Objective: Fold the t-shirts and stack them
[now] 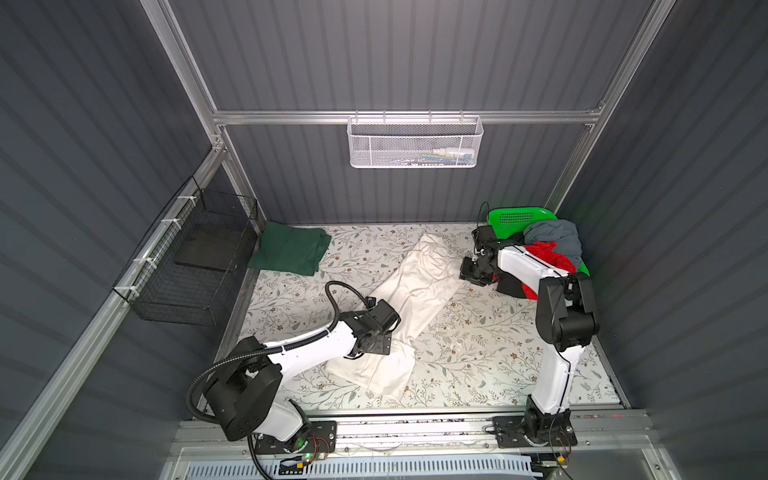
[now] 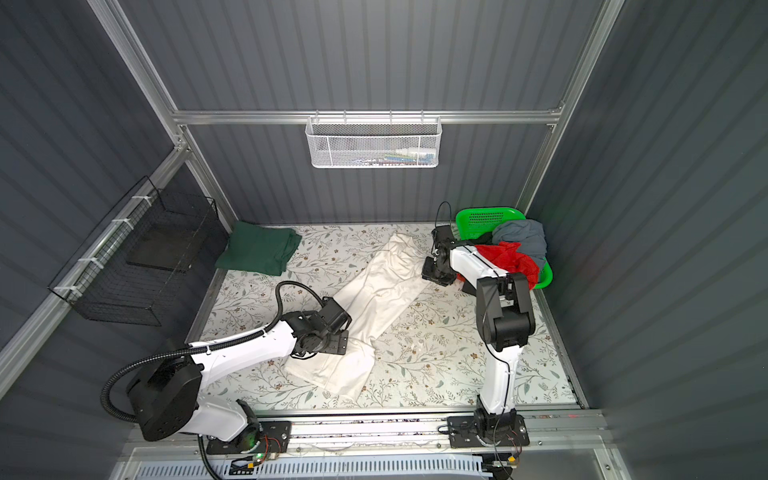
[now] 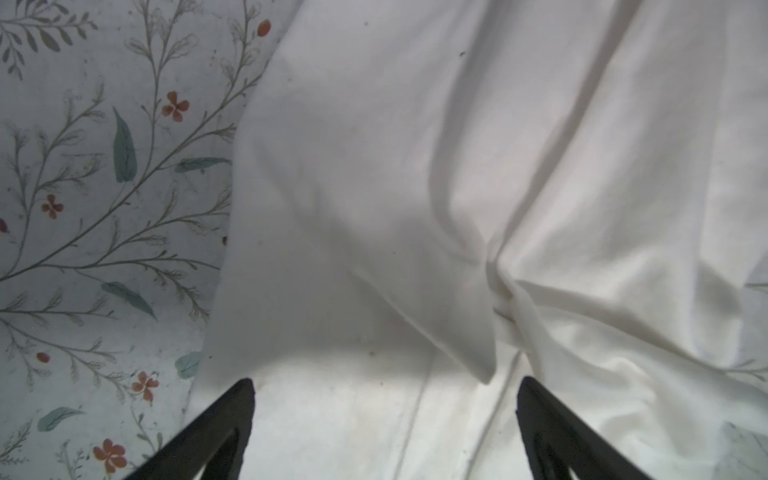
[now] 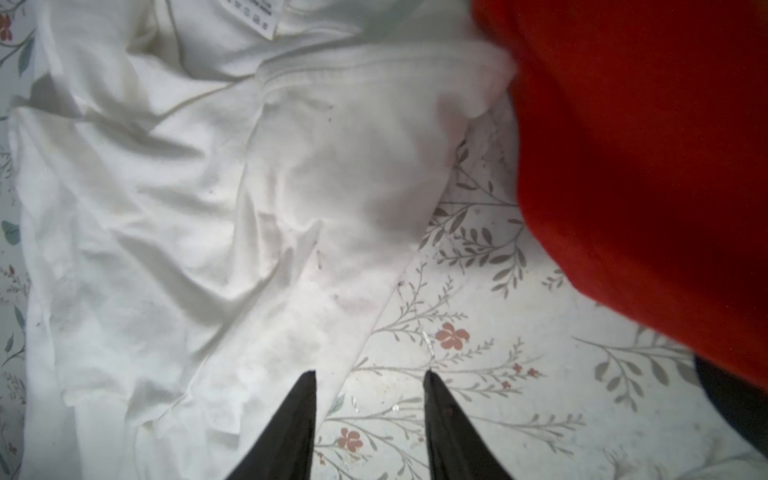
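A large off-white t-shirt (image 1: 415,299) (image 2: 374,299) lies loosely folded in a long diagonal strip across the floral table. My left gripper (image 3: 384,380) hovers open and wide over its near end, nothing between the fingers. My right gripper (image 4: 370,372) stands open at the shirt's far end, one fingertip over the cloth edge (image 4: 299,316), bare table between the tips. A folded dark green t-shirt (image 1: 291,249) rests at the back left. Red (image 1: 548,257) (image 4: 644,166), grey-blue (image 1: 552,237) and black (image 1: 509,286) t-shirts are heaped at the back right.
The heap sits in a bright green plastic basket (image 1: 515,216) in the back right corner. A black wire basket (image 1: 195,257) hangs on the left wall. A white mesh basket (image 1: 415,141) hangs on the back rail. Bare floral tabletop (image 1: 478,353) shows front right.
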Tool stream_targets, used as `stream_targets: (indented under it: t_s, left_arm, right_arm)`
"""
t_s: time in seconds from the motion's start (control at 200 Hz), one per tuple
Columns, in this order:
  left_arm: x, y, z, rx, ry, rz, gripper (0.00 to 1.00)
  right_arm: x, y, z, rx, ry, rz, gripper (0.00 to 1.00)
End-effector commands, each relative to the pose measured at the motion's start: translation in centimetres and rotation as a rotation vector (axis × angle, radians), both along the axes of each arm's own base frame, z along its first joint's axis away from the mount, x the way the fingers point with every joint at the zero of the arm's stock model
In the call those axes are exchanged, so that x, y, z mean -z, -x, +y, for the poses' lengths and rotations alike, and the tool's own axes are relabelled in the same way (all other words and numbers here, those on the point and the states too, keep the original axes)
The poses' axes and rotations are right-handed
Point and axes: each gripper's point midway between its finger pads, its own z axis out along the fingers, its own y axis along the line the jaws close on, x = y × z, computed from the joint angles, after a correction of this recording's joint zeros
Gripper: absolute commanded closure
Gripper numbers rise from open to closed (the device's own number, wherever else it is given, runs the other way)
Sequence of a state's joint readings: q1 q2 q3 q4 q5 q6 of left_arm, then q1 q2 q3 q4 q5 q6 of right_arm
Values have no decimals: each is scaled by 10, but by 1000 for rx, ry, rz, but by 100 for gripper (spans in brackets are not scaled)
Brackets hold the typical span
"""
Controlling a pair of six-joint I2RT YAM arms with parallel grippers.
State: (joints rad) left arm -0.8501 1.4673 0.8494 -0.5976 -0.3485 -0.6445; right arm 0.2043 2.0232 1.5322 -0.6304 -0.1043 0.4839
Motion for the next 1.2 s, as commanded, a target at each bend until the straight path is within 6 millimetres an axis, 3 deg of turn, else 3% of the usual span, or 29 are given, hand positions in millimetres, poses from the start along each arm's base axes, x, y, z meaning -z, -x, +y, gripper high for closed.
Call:
stream_targets:
  t_s: [0.0,0.265,0.425,0.59,0.81,0.905,0.965,1.12,1.196]
  left_arm:
    - [7,6,8,-23,2,6,9]
    - [32,24,9,-75,40,93,22]
    - [44,33,0,-78,11,153,31]
    - [48,41,-27,-8,-54,168,37]
    - [63,56,-89,199,-118,235,46]
    - [65,65,-117,297,-128,240,47]
    - [65,67,-124,326,-149,237,47]
    - [59,68,-125,336,-131,215,47]
    - [45,64,-122,314,-113,173,45]
  right_arm:
    - [1,-16,-4,6,40,6,57]
    - [24,-35,-7,-90,126,82,65]
    - [40,-40,-4,-197,163,167,68]
    - [40,-50,0,-278,168,152,71]
    - [40,-69,3,-345,158,155,70]
    - [34,-79,6,-357,143,120,68]
    - [30,-84,8,-363,131,93,66]
    - [21,-92,8,-371,122,53,58]
    - [9,-94,8,-365,116,28,46]
